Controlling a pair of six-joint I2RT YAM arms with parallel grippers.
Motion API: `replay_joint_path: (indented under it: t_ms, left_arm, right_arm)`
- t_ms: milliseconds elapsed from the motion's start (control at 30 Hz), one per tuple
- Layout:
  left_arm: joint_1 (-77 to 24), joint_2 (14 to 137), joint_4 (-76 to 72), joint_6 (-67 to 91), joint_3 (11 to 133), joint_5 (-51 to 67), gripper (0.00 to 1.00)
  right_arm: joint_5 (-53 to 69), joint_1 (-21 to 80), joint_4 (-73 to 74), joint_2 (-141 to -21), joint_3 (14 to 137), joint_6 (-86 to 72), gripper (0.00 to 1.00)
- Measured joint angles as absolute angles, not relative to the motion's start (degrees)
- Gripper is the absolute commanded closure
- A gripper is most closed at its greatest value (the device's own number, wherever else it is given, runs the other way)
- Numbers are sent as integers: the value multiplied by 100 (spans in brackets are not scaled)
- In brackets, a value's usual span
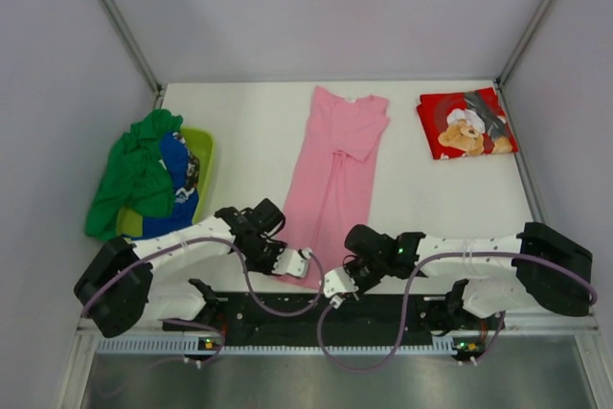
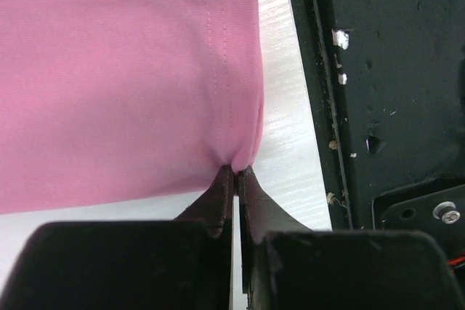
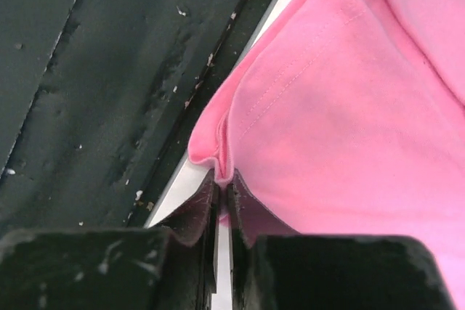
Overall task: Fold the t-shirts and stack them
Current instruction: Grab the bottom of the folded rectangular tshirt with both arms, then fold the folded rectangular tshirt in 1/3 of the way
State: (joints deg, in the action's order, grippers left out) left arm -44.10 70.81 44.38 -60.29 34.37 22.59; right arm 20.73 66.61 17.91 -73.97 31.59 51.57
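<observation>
A pink t-shirt (image 1: 337, 165), folded lengthwise into a long strip, lies in the middle of the white table with its hem at the near edge. My left gripper (image 1: 305, 263) is shut on the hem's near left corner. In the left wrist view the fingertips (image 2: 237, 172) pinch a small pucker of pink cloth (image 2: 131, 92). My right gripper (image 1: 336, 284) is shut on the hem's other corner, and its tips (image 3: 223, 177) bite a fold of the pink cloth (image 3: 349, 121). A red t-shirt with a teddy-bear print (image 1: 466, 124) lies folded at the back right.
A heap of green (image 1: 134, 174) and blue (image 1: 177, 174) t-shirts sits at the left on something yellow-green (image 1: 203, 146). The black base rail (image 1: 287, 308) runs just below the table's near edge, right beside both grippers. Grey walls close in the sides.
</observation>
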Motion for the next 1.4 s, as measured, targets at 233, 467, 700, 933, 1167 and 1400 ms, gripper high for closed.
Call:
replay_joint_path:
  t_ms: [233,467,700,933,1167,1400]
  left_arm:
    - [-4390,7317,4633,-5323,4163,2064,100]
    - [-3972,8340,4783,-4584,6195,1826,100]
    - [-3218,10280,5092,-4027,8495,1544,100]
    - [-2899,11500,5260,-3782,10009,1295,100]
    - [-2862,12016,5203,-3638,10534,917,100]
    - [-2805,12269,4908,-3568,10639,655,100]
  right_arm:
    - [2202,6112,1793,-6897,3159,4630,100]
    - [2359,4357,1448,-6027,3280,3933,100]
    - [1994,3074,1013,-7216,4032,3621,100]
    - [1621,2554,489,-8246,4534,3573,100]
    - [1546,2386,228,-9000,5063,3607,100]
    - [1544,2231,154,-9351,5277,3704,100]
